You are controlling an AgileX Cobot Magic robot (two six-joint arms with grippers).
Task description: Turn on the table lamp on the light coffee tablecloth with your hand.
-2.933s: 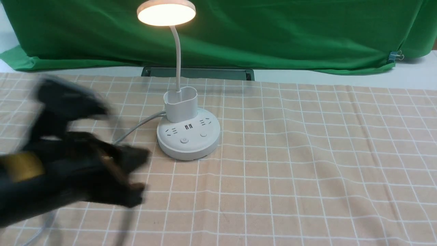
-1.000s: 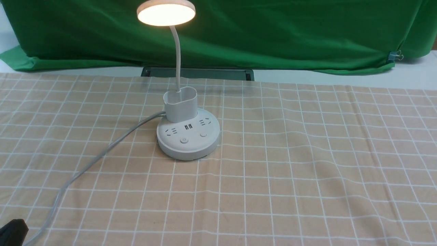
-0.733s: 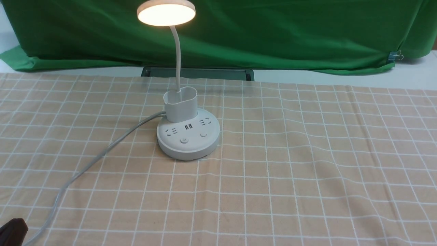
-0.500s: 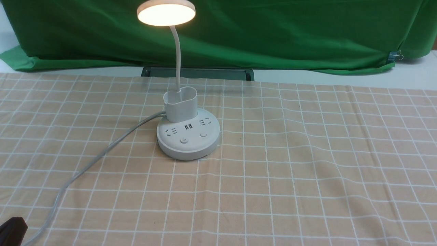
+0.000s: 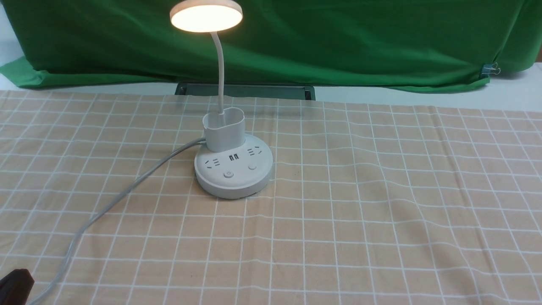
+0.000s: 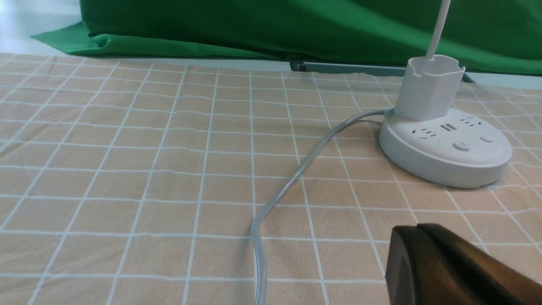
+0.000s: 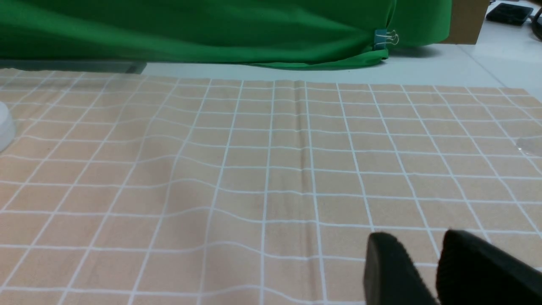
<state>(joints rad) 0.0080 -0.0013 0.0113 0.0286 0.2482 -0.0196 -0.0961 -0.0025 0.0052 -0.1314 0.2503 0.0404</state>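
The white table lamp (image 5: 233, 171) stands on the light coffee tablecloth (image 5: 381, 212), left of centre. Its round head (image 5: 206, 16) glows warm. The base carries sockets and a power button (image 5: 228, 174), and a grey cord (image 5: 106, 207) trails to the near left. My left hand (image 5: 17, 283) shows only as a dark tip in the near left corner. In the left wrist view this left gripper (image 6: 417, 228) is shut and empty, well short of the lamp base (image 6: 444, 148). My right gripper (image 7: 417, 243) hovers open over bare cloth, with the base's edge (image 7: 4, 125) far off.
A green backdrop cloth (image 5: 338, 42) hangs behind, held by a binder clip (image 5: 491, 68). A dark flat bar (image 5: 245, 90) lies just behind the tablecloth's far edge. The cord (image 6: 292, 182) crosses the cloth between my left gripper and the lamp.
Nearly three seconds ago my left arm swept blurred over the cloth left of the lamp; it has since pulled back to the near left corner. Over the last second nothing moves. The lamp stays lit throughout.
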